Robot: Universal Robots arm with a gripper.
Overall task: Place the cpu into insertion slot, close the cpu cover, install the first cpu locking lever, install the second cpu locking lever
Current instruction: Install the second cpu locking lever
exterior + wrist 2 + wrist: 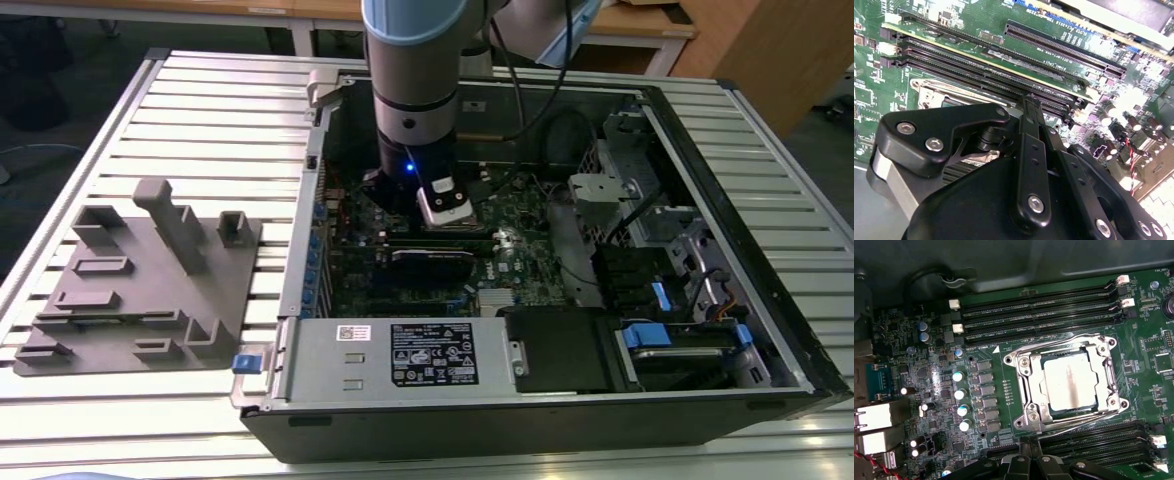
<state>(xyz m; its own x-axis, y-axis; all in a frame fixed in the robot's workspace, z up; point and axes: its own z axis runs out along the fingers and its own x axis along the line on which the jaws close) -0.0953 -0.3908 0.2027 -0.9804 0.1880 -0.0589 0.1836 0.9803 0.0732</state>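
In the first wrist view the cpu [1070, 385] lies flat in its socket on the green board, its pale metal top showing. Around it the silvery cpu cover [1025, 386] lies down flat. One thin wire locking lever [1054, 346] runs along one side of the socket, and a second lever [1081, 420] runs along the opposite side. My gripper [1033, 461] hovers just off the socket's edge, above the memory slots, with its black fingers together and nothing between them. The second wrist view shows the gripper [1027, 101] from behind, with a corner of the socket [929, 92] beyond it.
The arm [414, 110] reaches down into the open computer case [300, 300]. Memory slots [1039, 307] flank the socket. A grey power supply box [427, 355] sits at the front, drive bays with blue tabs [661, 335] at the exterior view's right. A grey fixture [140, 280] stands outside.
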